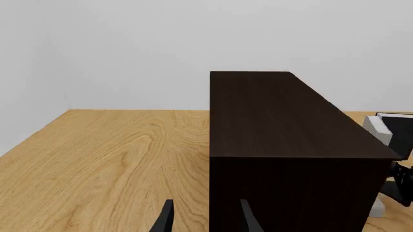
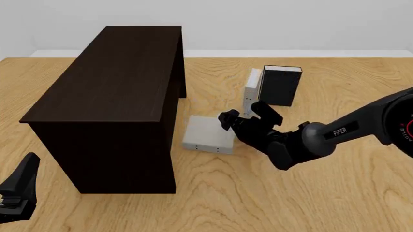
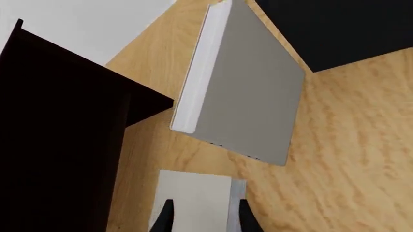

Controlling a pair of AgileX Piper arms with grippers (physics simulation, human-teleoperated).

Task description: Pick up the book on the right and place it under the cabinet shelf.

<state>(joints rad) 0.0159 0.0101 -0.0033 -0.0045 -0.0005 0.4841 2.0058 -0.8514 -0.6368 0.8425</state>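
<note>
While book (image 2: 208,134) lies flat beside cabinet shelf (image 2: 110,92), right tool (image 2: 242,117) hovers (parted, empty).

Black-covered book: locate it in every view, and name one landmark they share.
Left wrist view: the black book shows at the frame's edge, beyond the cabinet.
Front view: it stands upright, right of the cabinet's far end.
Right wrist view: it fills a frame corner, behind the grey book.
Shared landmark: the cabinet.

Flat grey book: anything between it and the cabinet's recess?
Nothing visible. The book lies flat beside the cabinet shelf, bare table between them. The standing grey book and black book are farther back. The right hand hangs over its right edge.
</note>
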